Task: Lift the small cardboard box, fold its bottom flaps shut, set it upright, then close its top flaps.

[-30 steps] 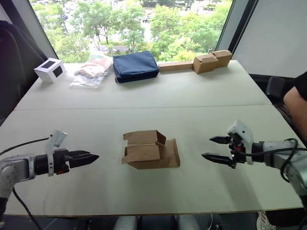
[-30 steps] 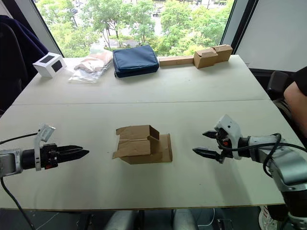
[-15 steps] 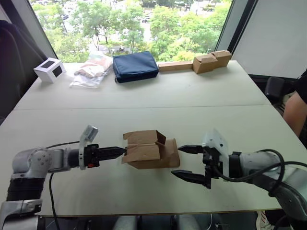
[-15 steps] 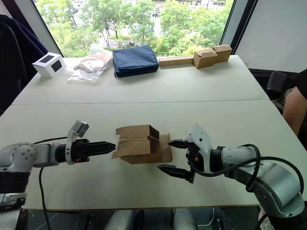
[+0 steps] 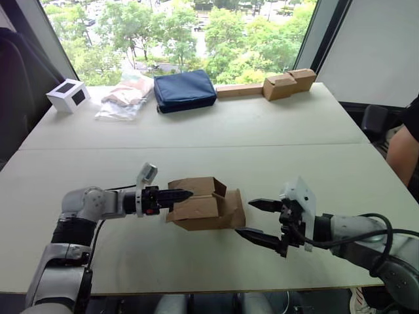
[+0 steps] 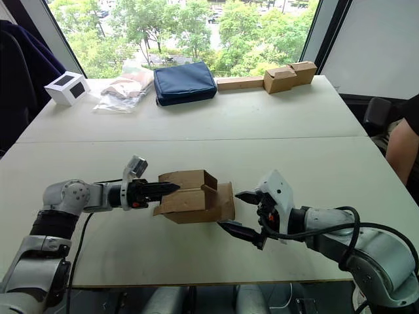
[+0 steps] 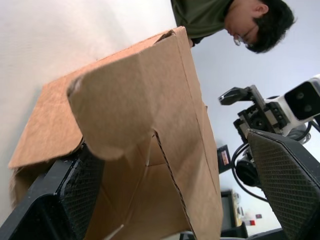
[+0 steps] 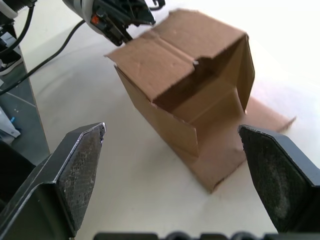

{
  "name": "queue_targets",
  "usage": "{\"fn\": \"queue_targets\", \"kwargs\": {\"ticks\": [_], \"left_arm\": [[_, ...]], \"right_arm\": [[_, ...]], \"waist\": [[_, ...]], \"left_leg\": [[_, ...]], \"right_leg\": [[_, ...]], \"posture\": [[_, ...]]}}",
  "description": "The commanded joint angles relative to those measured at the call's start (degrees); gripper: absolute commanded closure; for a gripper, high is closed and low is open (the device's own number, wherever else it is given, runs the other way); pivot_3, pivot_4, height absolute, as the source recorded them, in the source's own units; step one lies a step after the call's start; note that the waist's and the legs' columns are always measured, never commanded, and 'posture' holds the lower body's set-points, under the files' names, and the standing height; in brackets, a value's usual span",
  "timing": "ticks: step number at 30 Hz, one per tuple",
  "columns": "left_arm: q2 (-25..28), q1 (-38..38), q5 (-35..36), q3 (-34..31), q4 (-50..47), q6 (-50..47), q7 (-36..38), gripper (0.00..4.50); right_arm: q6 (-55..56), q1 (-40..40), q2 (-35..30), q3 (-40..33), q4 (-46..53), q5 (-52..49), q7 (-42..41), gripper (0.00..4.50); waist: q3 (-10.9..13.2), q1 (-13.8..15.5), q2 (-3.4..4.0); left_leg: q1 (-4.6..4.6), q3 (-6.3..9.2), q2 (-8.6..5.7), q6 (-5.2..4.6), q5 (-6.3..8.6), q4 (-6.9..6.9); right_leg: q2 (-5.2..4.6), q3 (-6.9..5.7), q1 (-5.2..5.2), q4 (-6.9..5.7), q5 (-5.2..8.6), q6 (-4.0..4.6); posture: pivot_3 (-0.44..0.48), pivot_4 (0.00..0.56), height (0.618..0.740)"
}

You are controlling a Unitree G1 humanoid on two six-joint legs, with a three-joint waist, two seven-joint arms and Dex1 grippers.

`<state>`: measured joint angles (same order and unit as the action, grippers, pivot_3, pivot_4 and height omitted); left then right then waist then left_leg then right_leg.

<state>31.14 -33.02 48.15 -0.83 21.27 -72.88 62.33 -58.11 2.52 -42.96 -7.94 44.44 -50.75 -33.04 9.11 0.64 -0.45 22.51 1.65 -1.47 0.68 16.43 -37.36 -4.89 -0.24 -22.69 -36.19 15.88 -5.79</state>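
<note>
Both arms have swung in from the outer edges of the bench [image 5: 314, 124] toward its middle, and that is the big change over the last second: they now flank the small cardboard box [image 5: 206, 208], which lies on its side on the bench just below the centre of the head views, flaps loose and one flap spread flat toward the right. The left hand [image 5: 180, 194] has travelled furthest, from the lower left of the frame right up to the box, and its tips now sit at the box's left flaps; the left wrist view shows its fingers [image 7: 82, 192] parted with cardboard between them, not yet squeezing. The right hand [image 5: 258, 219] has come in too and hangs just right of the box, fingers spread wide, clear of the cardboard. The box itself has not shifted. So I'd judge the reach is done and the grasp and lift come next; no flap is folded yet.
</note>
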Motion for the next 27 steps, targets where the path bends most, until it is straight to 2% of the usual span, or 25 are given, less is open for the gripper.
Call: {"fn": "queue_targets", "kwargs": {"ticks": [1,4,11,13,14,20,22,24,26,27], "left_arm": [[-0.89,-1.94,-0.01,-0.84,0.31,0.14,0.62,0.02],[-1.42,-1.69,0.75,-1.83,-1.23,-0.91,-0.12,0.77],[-2.58,-1.34,2.11,-4.43,-3.52,-3.22,-2.35,3.32],[-3.08,-1.33,2.31,-5.04,-4.28,-3.80,-3.04,4.22],[-3.27,-1.27,2.46,-5.26,-4.70,-3.80,-3.20,4.40],[-1.62,-0.08,2.31,-4.98,-8.90,-0.68,-0.62,4.40],[-0.37,-1.08,1.34,-4.94,-9.57,1.83,0.65,4.40],[1.72,-3.34,-0.40,-4.24,-10.11,5.52,2.61,4.40],[3.25,-7.12,-1.72,-4.61,-9.53,8.99,3.57,4.40],[3.62,-9.27,-1.66,-5.29,-8.82,9.67,3.59,4.50]], "right_arm": [[2.28,-0.30,-0.90,-1.28,-0.04,0.34,-0.77,0.00],[3.67,-1.31,-1.79,-1.17,-0.88,1.33,-1.62,0.00],[5.43,-1.93,-1.38,0.33,-1.24,2.72,-1.67,0.00],[5.50,-1.82,-1.07,0.71,-1.16,2.73,-1.48,0.00],[5.53,-1.77,-0.98,0.82,-1.15,2.75,-1.42,0.00],[6.84,-0.56,1.30,0.82,-1.98,3.05,0.15,0.00],[7.77,1.12,3.86,-0.04,-3.13,2.69,2.15,0.00],[8.49,4.78,8.62,-2.61,-5.37,-0.66,6.09,0.00],[8.35,8.88,13.15,-5.92,-7.26,-9.07,9.90,0.00],[8.09,10.22,13.97,-6.55,-7.35,-11.51,10.50,0.54]], "waist": [[0.00,-0.01,-0.01],[0.00,-0.07,-0.01],[0.01,-0.06,-0.02],[0.01,-0.05,-0.02],[0.01,-0.04,-0.02],[0.02,-0.06,-0.04],[0.02,-0.10,-0.04],[0.05,-0.20,-0.09],[0.06,-0.18,-0.09],[0.07,0.02,-0.10]], "left_leg": [[0.00,0.00,0.01,0.00,0.00,-0.01],[-0.01,0.01,0.02,-0.01,0.00,-0.01],[-0.01,0.03,0.10,-0.01,0.00,-0.02],[-0.02,0.03,0.10,0.00,0.00,-0.02],[-0.02,0.03,0.10,0.00,0.00,-0.03],[-0.02,0.03,0.10,0.00,0.00,-0.04],[-0.02,0.04,0.11,0.01,-0.01,-0.03],[-0.04,0.04,0.12,0.03,-0.02,-0.03],[-0.03,0.04,0.15,0.13,-0.08,-0.01],[-0.02,0.05,0.14,0.16,-0.09,0.00]], "right_leg": [[0.03,0.00,0.00,0.00,0.00,0.00],[0.09,0.00,0.02,-0.01,0.00,-0.01],[0.20,0.01,0.01,-0.04,-0.01,-0.02],[0.20,0.01,0.02,-0.04,-0.01,-0.02],[0.20,0.01,0.02,-0.04,-0.01,-0.02],[0.19,0.01,0.03,-0.04,-0.01,-0.02],[0.20,0.01,0.02,-0.04,-0.01,-0.02],[0.20,0.02,0.02,-0.05,0.00,-0.02],[0.23,0.02,-0.01,-0.07,-0.01,-0.01],[0.21,0.02,-0.02,-0.07,-0.01,0.00]], "posture": [[0.000,0.150,0.740],[0.000,0.150,0.740],[0.000,0.150,0.740],[0.000,0.150,0.740],[0.000,0.150,0.740],[0.000,0.150,0.740],[0.000,0.150,0.740],[0.000,0.150,0.740],[0.000,0.150,0.740],[0.000,0.150,0.740]]}}
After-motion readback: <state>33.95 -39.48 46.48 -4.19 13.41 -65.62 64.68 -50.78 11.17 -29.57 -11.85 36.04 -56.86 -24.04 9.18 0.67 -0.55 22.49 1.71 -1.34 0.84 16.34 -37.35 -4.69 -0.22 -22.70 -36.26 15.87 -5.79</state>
